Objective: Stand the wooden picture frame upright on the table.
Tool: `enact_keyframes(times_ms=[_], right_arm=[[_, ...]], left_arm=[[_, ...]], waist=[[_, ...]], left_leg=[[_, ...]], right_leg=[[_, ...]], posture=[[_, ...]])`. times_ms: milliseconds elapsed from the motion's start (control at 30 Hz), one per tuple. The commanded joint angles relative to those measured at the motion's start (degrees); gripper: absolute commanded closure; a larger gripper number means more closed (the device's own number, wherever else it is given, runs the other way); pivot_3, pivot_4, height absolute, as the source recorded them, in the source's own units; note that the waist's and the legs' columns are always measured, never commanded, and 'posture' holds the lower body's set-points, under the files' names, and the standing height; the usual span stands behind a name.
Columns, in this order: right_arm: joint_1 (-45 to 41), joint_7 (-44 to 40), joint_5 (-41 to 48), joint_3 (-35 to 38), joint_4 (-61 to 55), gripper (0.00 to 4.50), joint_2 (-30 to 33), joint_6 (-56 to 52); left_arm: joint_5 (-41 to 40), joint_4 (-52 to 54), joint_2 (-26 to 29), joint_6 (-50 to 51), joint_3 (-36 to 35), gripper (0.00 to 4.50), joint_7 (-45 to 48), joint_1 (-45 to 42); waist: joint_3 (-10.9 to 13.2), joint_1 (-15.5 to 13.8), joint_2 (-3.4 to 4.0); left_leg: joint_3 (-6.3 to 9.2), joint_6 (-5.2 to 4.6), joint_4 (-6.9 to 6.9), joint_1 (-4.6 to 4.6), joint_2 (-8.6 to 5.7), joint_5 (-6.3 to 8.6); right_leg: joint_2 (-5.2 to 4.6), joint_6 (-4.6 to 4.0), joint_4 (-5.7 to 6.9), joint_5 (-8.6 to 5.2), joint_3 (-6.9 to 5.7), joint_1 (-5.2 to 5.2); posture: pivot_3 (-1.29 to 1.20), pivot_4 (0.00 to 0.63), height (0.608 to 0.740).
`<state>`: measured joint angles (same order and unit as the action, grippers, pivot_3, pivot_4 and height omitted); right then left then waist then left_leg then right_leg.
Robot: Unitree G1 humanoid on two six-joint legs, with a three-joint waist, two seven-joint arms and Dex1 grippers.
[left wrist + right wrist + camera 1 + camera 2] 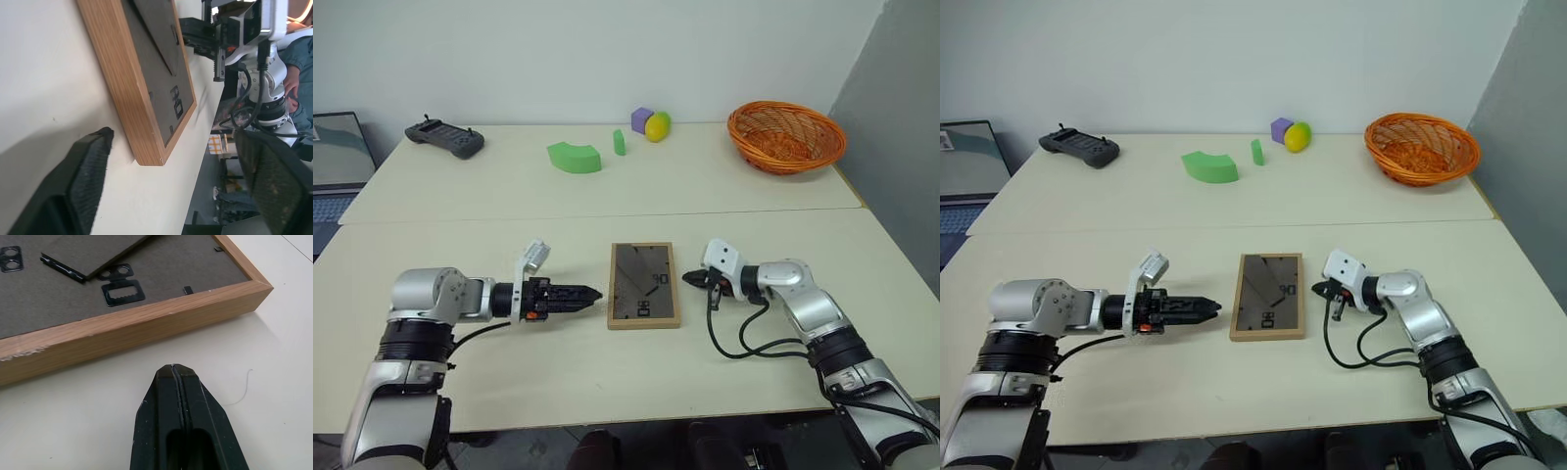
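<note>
A plain white wall (607, 49) runs behind the work surface, far beyond both pincers. A grey partition (901, 127) stands past the right pincer's side, and a laptop screen (337, 147) sits off beyond the left pincer.

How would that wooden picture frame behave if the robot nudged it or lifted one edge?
The wooden picture frame lies flat, back up, on the smooth table, so a nudge would probably slide it. Its solid wood rim looks stiff. Once stood up, the thin fold-out stand suggests it tips easily.
</note>
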<state>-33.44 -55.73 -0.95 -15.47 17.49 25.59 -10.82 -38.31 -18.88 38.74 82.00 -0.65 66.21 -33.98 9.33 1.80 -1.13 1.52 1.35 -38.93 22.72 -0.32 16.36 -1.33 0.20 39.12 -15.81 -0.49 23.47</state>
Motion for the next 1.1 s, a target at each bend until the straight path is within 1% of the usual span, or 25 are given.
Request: enact_keyframes(times_ms=[33,233,300,400,567,633,667,700,767,867,933,967,1033,1100], right_arm=[[0.88,0.29,0.54,-0.82,-4.59,4.5,-1.27,-1.5],[0.18,1.06,0.17,-2.02,-5.58,4.5,-3.55,-2.82],[-0.19,1.28,0.06,-2.48,-5.59,4.5,-4.4,-3.09],[-0.68,1.68,-0.24,-3.02,-5.42,4.5,-5.46,-3.22],[-1.05,2.19,-0.07,-3.18,-5.26,4.5,-6.12,-3.49],[-0.72,2.14,-0.19,-3.02,-4.75,4.5,-5.29,-2.93],[-0.52,2.2,-0.24,-2.8,-4.54,4.5,-4.83,-2.78],[-0.4,2.25,-0.25,-2.66,-4.42,4.5,-4.54,-2.71],[-0.01,2.31,-0.08,-2.29,-4.57,4.5,-3.81,-2.75],[0.54,2.45,0.06,-2.16,-4.74,4.5,-2.78,-2.46],[0.67,2.56,0.13,-2.0,-4.83,4.5,-2.2,-2.39],[0.65,2.61,0.17,-1.93,-4.9,4.5,-2.02,-2.42],[0.04,3.04,0.83,-0.45,-6.03,4.5,-1.2,-3.57],[-0.93,2.84,1.94,1.44,-7.27,4.5,0.07,-5.37]], left_arm=[[0.07,-2.57,-1.88,-0.14,0.02,0.01,-2.36,0.43],[1.81,-9.44,-5.51,-2.06,-1.41,0.01,-6.36,-1.62],[2.41,-11.38,-6.57,-3.11,-1.99,0.01,-7.41,-2.3],[2.49,-10.91,-7.16,-4.23,-1.15,0.01,-7.1,-2.15],[0.65,-6.41,-7.76,-4.34,-0.97,0.01,-6.25,-1.16],[-0.35,-5.16,-7.24,-3.8,-1.51,0.37,-5.49,-0.77],[-0.61,-4.83,-7.04,-3.57,-1.82,0.47,-5.51,-0.64],[-0.78,-4.63,-6.93,-3.44,-2.03,0.73,-5.61,-0.55],[-1.22,-3.92,-6.58,-3.34,-2.48,1.06,-5.54,-0.03],[-1.73,-2.78,-6.48,-3.57,-3.28,1.68,-5.65,0.65],[-1.79,-2.06,-6.51,-4.25,-3.89,2.21,-6.05,0.92],[-1.76,-1.81,-6.52,-4.62,-4.12,2.41,-6.3,1.0],[-2.53,-0.64,-7.35,-5.36,-6.32,2.84,-7.81,0.39],[-4.03,1.03,-8.39,-4.97,-8.97,3.12,-9.72,-0.41]], waist=[[0.0,-0.01,0.0],[-0.15,-0.19,0.15],[-0.23,-0.36,0.16],[-0.32,-0.47,0.26],[-0.32,-0.52,0.26],[-0.31,-0.54,0.26],[-0.31,-0.53,0.26],[-0.31,-0.51,0.26],[-0.31,-0.38,0.25],[-0.3,-0.15,0.25],[-0.3,-0.11,0.24],[-0.3,-0.11,0.24],[-0.29,-0.14,0.24],[-0.28,-0.23,0.22]], left_leg=[[0.0,0.0,0.0,0.0,0.0,0.0],[-0.02,-0.02,0.01,-0.14,-0.04,0.01],[-0.01,-0.18,0.01,-0.25,-0.05,0.1],[0.0,-0.19,0.0,-0.31,-0.09,0.11],[0.01,-0.16,0.0,-0.34,-0.1,0.09],[0.0,-0.15,-0.01,-0.34,-0.1,0.09],[0.0,-0.15,-0.01,-0.33,-0.1,0.09],[0.0,-0.15,-0.01,-0.33,-0.1,0.09],[0.0,-0.14,0.0,-0.29,-0.1,0.08],[0.0,-0.14,0.01,-0.26,-0.08,0.08],[0.0,-0.15,0.02,-0.24,-0.06,0.09],[0.01,-0.15,0.02,-0.24,-0.06,0.09],[0.01,-0.18,0.03,-0.23,-0.06,0.1],[0.01,-0.18,0.02,-0.18,-0.06,0.11]], right_leg=[[0.0,0.0,0.0,0.0,0.0,0.0],[-0.02,0.0,0.04,0.0,0.01,-0.12],[-0.03,0.0,0.05,0.0,-0.03,-0.23],[-0.07,0.0,0.14,0.0,-0.04,-0.26],[-0.09,0.0,0.22,0.0,-0.03,-0.26],[-0.09,0.0,0.21,0.0,-0.03,-0.26],[-0.09,0.0,0.19,0.0,-0.03,-0.26],[-0.09,0.0,0.18,0.0,0.0,-0.25],[-0.09,0.0,0.13,0.0,-0.01,-0.23],[-0.07,0.0,0.04,0.0,0.03,-0.22],[-0.06,0.0,0.02,0.0,0.02,-0.21],[-0.05,0.0,0.02,0.0,0.03,-0.2],[-0.05,0.0,0.01,0.0,0.01,-0.2],[-0.07,0.0,0.0,0.0,-0.02,-0.18]], posture=[[0.0,0.15,0.74],[0.0,0.15,0.74],[0.0,0.15,0.74],[0.0,0.15,0.74],[0.0,0.15,0.74],[0.0,0.15,0.74],[0.0,0.15,0.74],[0.0,0.15,0.74],[0.0,0.15,0.74],[0.0,0.15,0.74],[0.0,0.15,0.74],[0.0,0.15,0.74],[0.0,0.15,0.74],[0.0,0.15,0.74]])
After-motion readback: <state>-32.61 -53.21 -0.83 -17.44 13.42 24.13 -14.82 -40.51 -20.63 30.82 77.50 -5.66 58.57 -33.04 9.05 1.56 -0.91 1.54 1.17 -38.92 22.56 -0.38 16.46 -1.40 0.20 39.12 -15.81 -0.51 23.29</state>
